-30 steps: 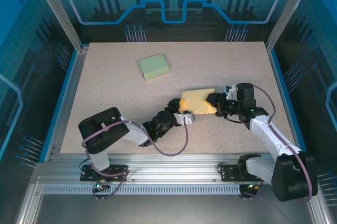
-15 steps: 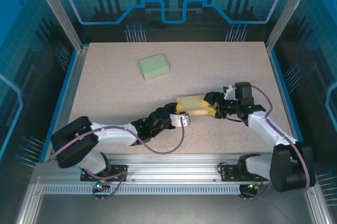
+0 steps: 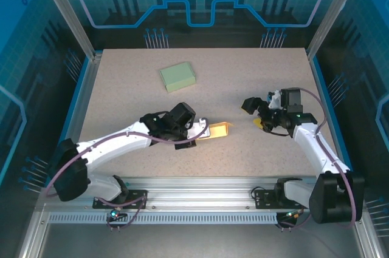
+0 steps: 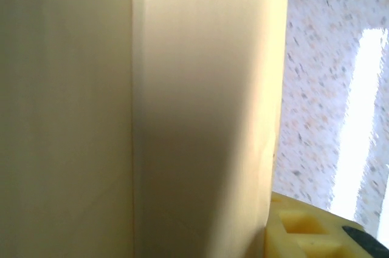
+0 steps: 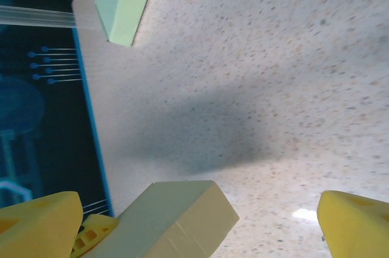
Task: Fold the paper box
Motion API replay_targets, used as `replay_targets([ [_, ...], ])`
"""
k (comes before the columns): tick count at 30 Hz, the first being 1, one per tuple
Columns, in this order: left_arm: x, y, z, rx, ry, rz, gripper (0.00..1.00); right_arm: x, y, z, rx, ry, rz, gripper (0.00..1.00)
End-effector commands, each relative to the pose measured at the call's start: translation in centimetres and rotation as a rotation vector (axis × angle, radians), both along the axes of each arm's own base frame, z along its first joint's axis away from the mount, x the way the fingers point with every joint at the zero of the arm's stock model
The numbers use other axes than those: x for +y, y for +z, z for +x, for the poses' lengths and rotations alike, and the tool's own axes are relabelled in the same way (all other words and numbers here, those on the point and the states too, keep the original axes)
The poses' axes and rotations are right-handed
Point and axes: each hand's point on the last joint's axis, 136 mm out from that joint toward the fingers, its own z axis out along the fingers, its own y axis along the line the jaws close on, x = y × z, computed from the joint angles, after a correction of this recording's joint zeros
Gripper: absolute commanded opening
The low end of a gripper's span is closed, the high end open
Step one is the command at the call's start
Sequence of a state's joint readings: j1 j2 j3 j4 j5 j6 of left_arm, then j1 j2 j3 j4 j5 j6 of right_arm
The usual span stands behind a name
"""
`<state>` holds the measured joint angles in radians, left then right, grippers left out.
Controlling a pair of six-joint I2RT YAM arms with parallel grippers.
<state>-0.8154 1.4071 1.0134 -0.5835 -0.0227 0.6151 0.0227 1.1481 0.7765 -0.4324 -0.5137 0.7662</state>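
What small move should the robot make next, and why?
Probably move the open right gripper toward the free end of the yellow box: the left gripper holds its other end, and the right one hangs apart from it, empty.

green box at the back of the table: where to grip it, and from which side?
Likely from straight above, jaws across its narrower span. The green box lies flat and low on the table, with its sides free. A side approach would probably just push it along.
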Motion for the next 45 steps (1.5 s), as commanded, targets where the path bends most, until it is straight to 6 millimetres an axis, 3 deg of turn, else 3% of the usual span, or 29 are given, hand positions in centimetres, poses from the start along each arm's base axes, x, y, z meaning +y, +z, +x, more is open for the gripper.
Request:
replay_targets([
  [1,1.5,-1.8,-2.1,0.202,0.021,0.075,0.32,-1.3,-0.2,-1.3,-0.017,0.055,-0.184,1.00],
  [10,0.4,-2.7,0.3,0.260,0.020,0.071,0.33,-1.1,2.1,-2.3,-0.172,0.154,-0.685,1.00],
  [13,0.3,-2.7,1.1,0.254,0.028,0.056,0.37,1.0,2.7,-2.2,-0.277,0.221,-0.672,0.96],
  [16,0.4,-2.8,1.4,0.250,0.037,0.051,0.37,3.6,3.6,-2.6,-0.378,0.333,-0.603,0.72],
  [21,0.6,-3.0,1.7,0.234,0.044,0.044,0.39,6.3,4.8,-3.2,-0.491,0.478,-0.534,0.73],
  [24,0.6,-2.9,1.9,0.222,0.040,0.040,0.40,7.1,3.8,-3.3,-0.482,0.543,-0.524,0.68],
  [28,0.4,-3.0,2.1,0.215,0.037,0.035,0.40,8.1,2.4,-2.7,-0.468,0.614,-0.518,0.47],
  [31,0.5,-3.3,2.3,0.217,0.040,0.044,0.40,9.2,2.0,-2.3,-0.476,0.660,-0.494,0.47],
  [40,0.6,-3.5,2.7,0.214,0.054,0.047,0.40,9.7,0.1,-1.4,-0.438,0.725,-0.523,0.48],
  [45,0.7,-3.7,2.9,0.212,0.062,0.057,0.40,10.2,-0.8,-1.2,-0.409,0.745,-0.505,0.40],
])
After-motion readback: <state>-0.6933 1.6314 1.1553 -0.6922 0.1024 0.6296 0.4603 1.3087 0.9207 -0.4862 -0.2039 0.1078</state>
